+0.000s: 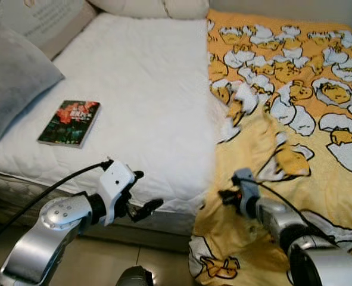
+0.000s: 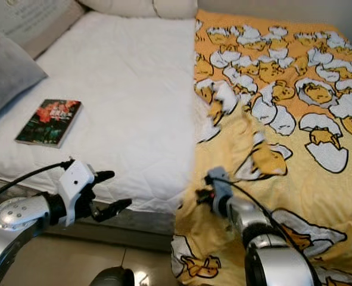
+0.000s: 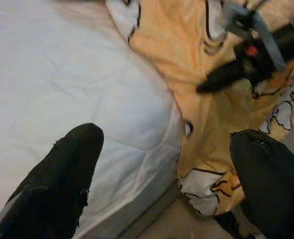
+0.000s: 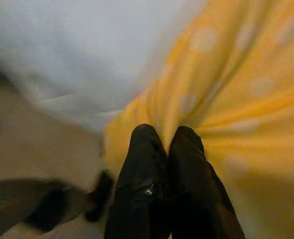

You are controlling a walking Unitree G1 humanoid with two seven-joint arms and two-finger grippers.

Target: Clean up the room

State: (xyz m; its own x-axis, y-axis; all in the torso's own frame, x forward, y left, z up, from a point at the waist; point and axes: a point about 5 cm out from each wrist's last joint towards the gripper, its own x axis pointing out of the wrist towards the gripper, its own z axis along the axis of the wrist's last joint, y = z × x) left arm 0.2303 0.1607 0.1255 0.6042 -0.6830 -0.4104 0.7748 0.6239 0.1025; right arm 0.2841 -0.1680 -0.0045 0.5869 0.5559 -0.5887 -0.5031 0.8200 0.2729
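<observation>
Two pincers are in front of me at the foot edge of the bed (image 1: 146, 113). I read the right pincer (image 4: 166, 142) as pressed together on a fold of the yellow blanket (image 1: 295, 196), with cloth gathered between its black fingers (image 4: 142, 169) in the right wrist view. In the head views, that pincer sits at the blanket's left border, where the cloth hangs over the mattress edge toward the floor (image 1: 104, 262).

I see the left pincer (image 1: 141, 192) spread wide, both fingers (image 3: 62, 174) apart and gripping nothing. It hovers just off the mattress edge, in front of the white quilted sheet (image 2: 128, 95), pointing toward the right arm. The left wrist view shows the sheet's corner and the draped blanket between its fingers.

The blanket, printed with white and yellow cartoon figures, covers the right half of the bed and is rumpled along its inner border; the left half is bare sheet. One book (image 1: 69, 123) with a dark red-and-green cover lies flat on the sheet near the left side, just beside a grey pillow (image 1: 12, 83). Cream pillows (image 1: 158, 7) lie at the head of the bed.
</observation>
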